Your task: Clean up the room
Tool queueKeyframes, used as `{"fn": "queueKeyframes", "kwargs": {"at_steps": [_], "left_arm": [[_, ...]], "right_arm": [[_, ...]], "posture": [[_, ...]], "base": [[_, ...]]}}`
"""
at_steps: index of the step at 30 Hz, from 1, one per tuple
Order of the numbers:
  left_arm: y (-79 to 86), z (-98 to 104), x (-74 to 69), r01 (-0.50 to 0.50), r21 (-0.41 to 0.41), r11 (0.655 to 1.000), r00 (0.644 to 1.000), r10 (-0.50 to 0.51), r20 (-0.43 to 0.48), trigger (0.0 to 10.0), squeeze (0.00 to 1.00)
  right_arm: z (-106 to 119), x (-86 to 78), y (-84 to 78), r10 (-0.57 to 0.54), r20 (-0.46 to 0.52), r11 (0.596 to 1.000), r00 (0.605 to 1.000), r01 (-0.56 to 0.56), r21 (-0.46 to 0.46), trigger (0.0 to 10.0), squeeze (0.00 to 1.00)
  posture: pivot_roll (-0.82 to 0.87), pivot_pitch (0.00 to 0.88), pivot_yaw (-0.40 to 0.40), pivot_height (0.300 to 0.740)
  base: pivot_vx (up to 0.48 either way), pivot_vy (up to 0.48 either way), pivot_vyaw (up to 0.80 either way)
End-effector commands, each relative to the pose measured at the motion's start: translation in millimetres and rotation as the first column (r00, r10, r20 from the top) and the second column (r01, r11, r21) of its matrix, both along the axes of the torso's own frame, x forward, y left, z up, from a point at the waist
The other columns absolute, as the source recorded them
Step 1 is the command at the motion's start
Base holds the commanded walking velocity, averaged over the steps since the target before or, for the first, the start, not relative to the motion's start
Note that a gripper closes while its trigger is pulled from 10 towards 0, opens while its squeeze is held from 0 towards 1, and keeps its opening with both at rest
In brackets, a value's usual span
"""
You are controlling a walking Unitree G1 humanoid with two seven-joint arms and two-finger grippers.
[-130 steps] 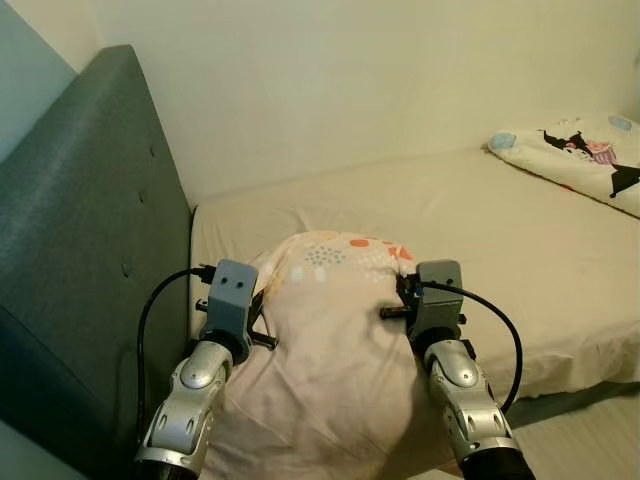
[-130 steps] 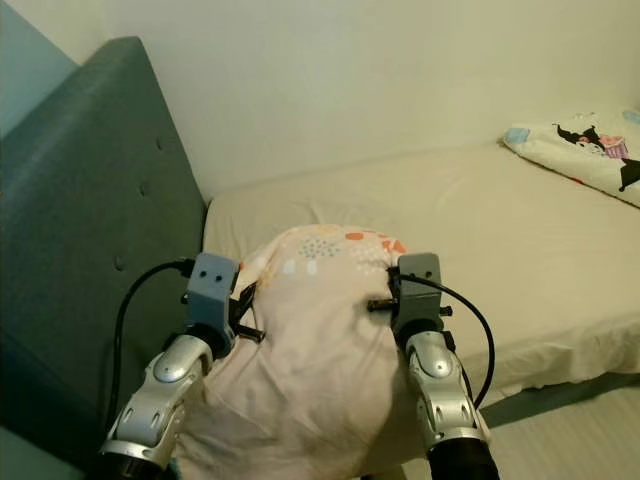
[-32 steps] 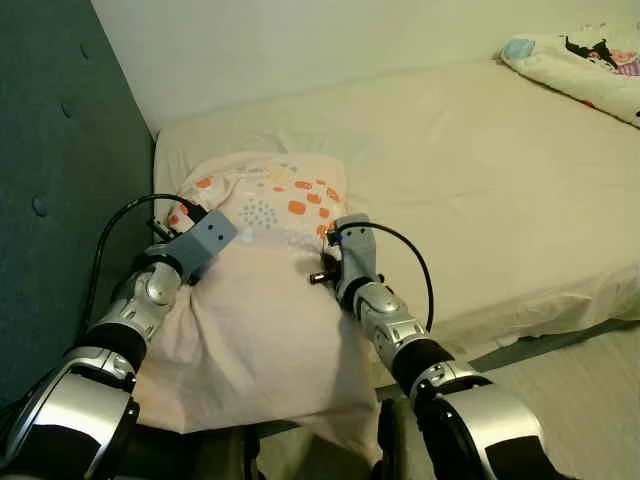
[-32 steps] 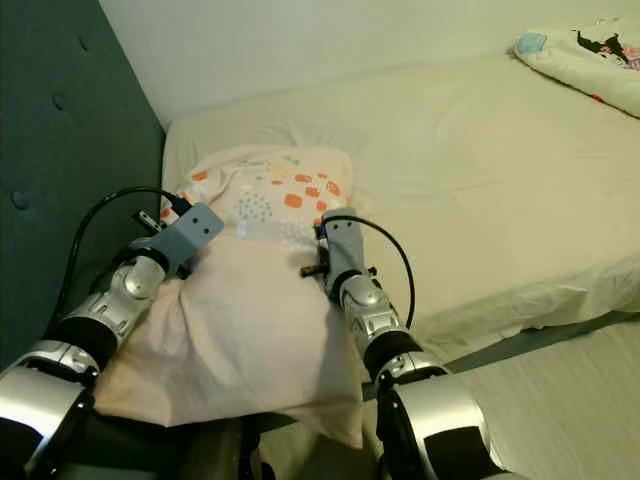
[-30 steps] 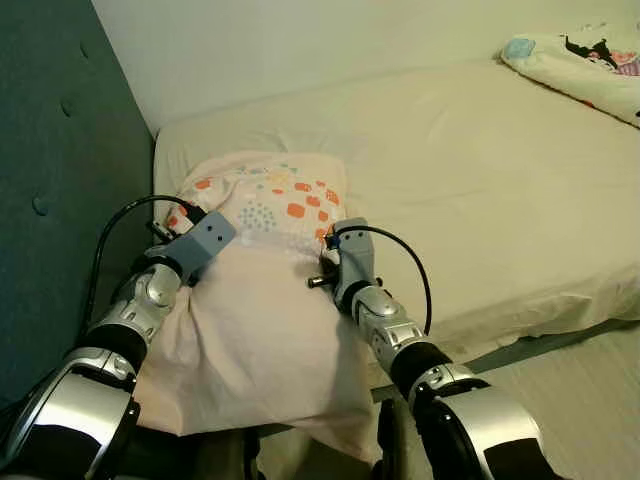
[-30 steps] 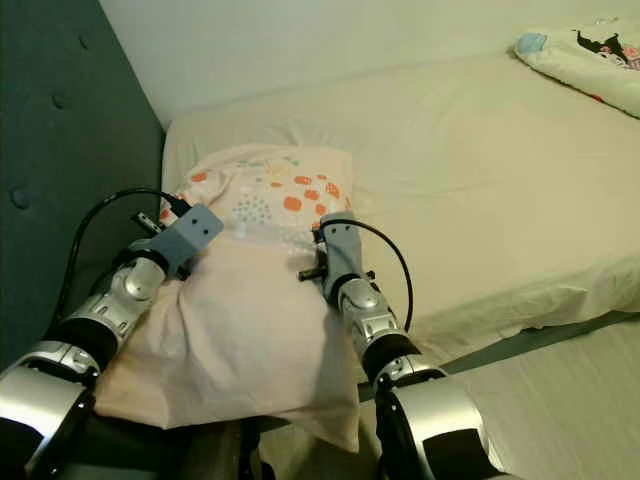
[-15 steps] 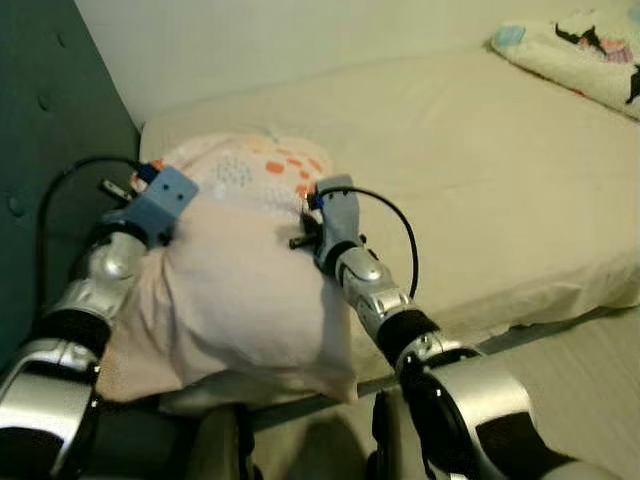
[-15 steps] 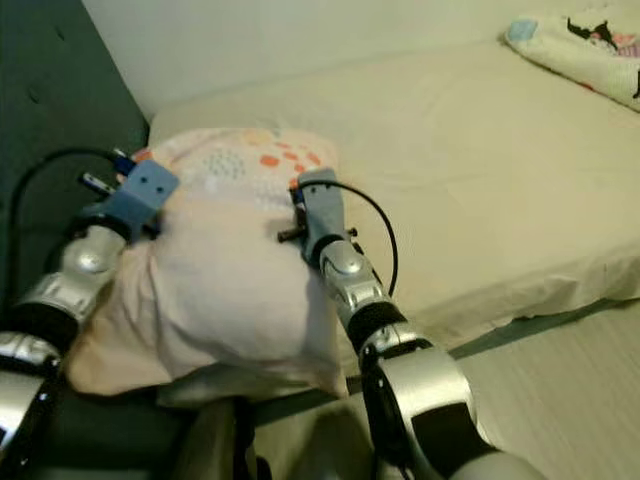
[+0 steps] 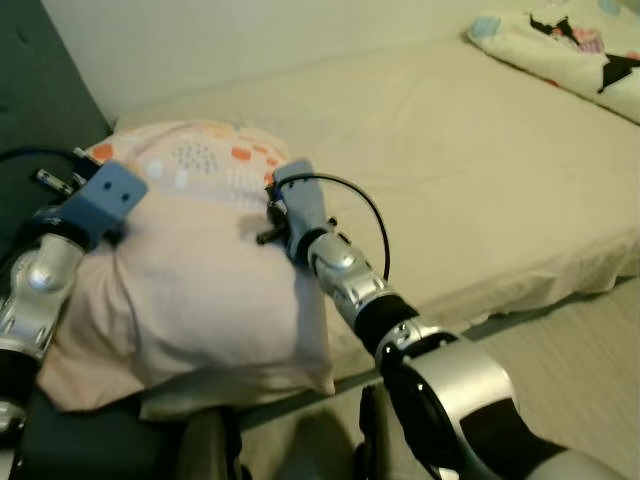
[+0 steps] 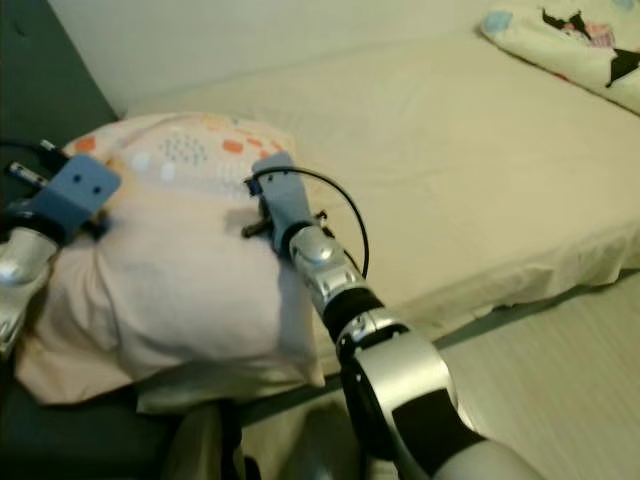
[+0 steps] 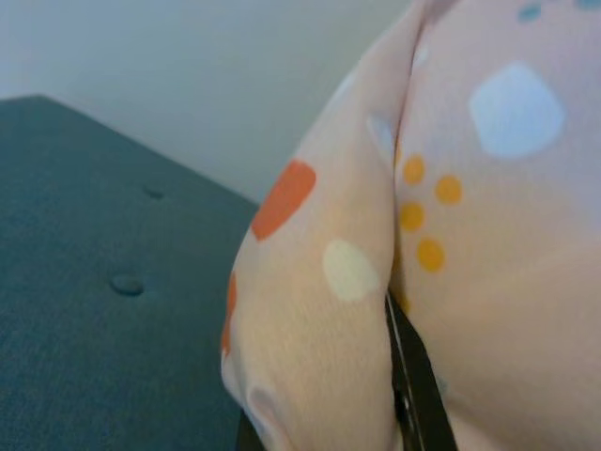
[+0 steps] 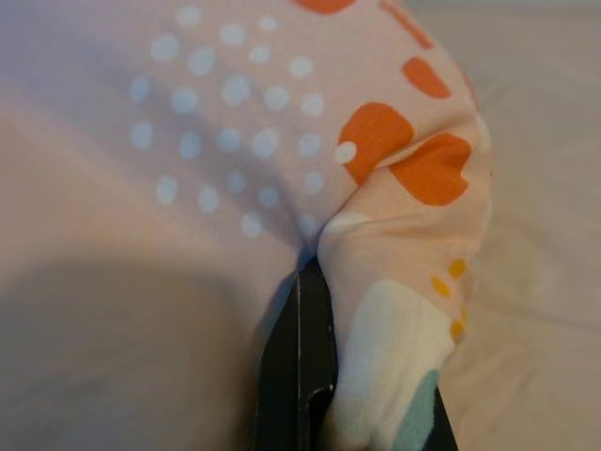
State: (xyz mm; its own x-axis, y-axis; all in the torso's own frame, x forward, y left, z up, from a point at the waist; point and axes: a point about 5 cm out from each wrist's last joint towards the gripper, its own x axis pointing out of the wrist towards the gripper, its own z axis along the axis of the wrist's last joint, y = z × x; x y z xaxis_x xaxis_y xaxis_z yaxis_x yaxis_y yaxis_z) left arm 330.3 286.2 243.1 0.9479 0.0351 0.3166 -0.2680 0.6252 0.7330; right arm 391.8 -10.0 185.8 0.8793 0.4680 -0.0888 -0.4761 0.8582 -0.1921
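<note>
Pink cotton with orange, white and blue spots covers the pillow [image 9: 200, 270], which lies at the head end of the bed [image 9: 470, 190], beside the dark green padded headboard [image 9: 40, 90]. Its near edge hangs a little over the side of the mattress. Both arms reach to it from either side. The left hand [image 9: 120, 215] is at the pillow's left edge, next to the headboard; in the left wrist view a fold of the spotted cover bulges over one black finger [image 11: 413, 395], so the hand is pinching the fabric. The right hand [image 9: 275, 205] is at the pillow's right side, on top of the mattress; in the right wrist view a gathered corner of the cover sits between its black fingers [image 12: 299, 376], closed on the cloth. A black cable loops from each wrist. Cream sheet stretches across the rest of the bed, and a printed quilt [image 9: 560, 45] lies bunched at the far end, well apart from the pillow.
</note>
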Motion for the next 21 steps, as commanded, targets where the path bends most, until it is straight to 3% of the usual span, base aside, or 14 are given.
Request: {"fn": "queueKeyframes", "kwargs": {"at_steps": [1, 5, 6, 7, 12, 14, 21], "left_arm": [[40.8, 23, -25.7, -0.179, -0.031, 0.983, 0.981, 0.181, 0.073, 10.0, 0.00], [1.5, -9, -41.6, -0.101, -0.061, 0.993, 0.995, 0.101, -0.010, 10.0, 0.00], [1.5, -9, -41.6, -0.101, -0.061, 0.993, 0.995, 0.101, -0.010, 10.0, 0.00], [-8.7, -17, -44.1, -0.086, -0.090, 0.992, 0.996, 0.084, -0.028, 10.0, 0.00], [-25.5, -28, -50.5, -0.073, -0.099, 0.992, 0.996, 0.068, -0.050, 10.0, 0.00], [-46.1, -39, -57.2, -0.028, -0.117, 0.993, 0.996, 0.019, -0.082, 10.0, 0.00], [-75.8, -41, -62.9, 0.015, -0.181, 0.983, 0.993, -0.037, -0.116, 10.0, 0.00]], "right_arm": [[-40, -2.6, -31.5, -0.113, -0.130, 0.990, 0.985, 0.100, -0.104, 10.0, 0.00], [-78, -15.8, -45.3, -0.133, -0.236, 0.969, 0.963, 0.076, -0.235, 10.0, 0.00], [-78, -15.8, -45.3, -0.133, -0.236, 0.969, 0.963, 0.076, -0.235, 10.0, 0.00], [-86, -18.6, -50.3, -0.146, -0.260, 0.968, 0.955, 0.083, -0.239, 10.0, 0.00], [-95, -21.9, -60.1, -0.175, -0.276, 0.959, 0.945, 0.100, -0.266, 10.0, 0.00], [-103, -24.2, -72.7, -0.212, -0.286, 0.945, 0.934, 0.122, -0.304, 10.0, 0.00], [-102, -21.6, -85.2, -0.252, -0.294, 0.947, 0.922, 0.173, -0.269, 10.0, 0.00]], "posture": [[0.16, 0.304, -0.020, 0.601], [0.18, 0.311, -0.021, 0.601], [0.18, 0.311, -0.021, 0.601], [0.18, 0.311, -0.021, 0.601], [0.18, 0.315, -0.025, 0.601], [0.19, 0.316, -0.028, 0.601], [0.19, 0.318, -0.025, 0.601]], "base": [[0.000, 0.000, 0.00], [0.000, 0.000, 0.00], [0.000, 0.000, 0.00], [0.000, 0.000, 0.00], [0.000, 0.000, 0.00], [0.000, 0.000, 0.00], [0.000, 0.000, 0.00]]}}
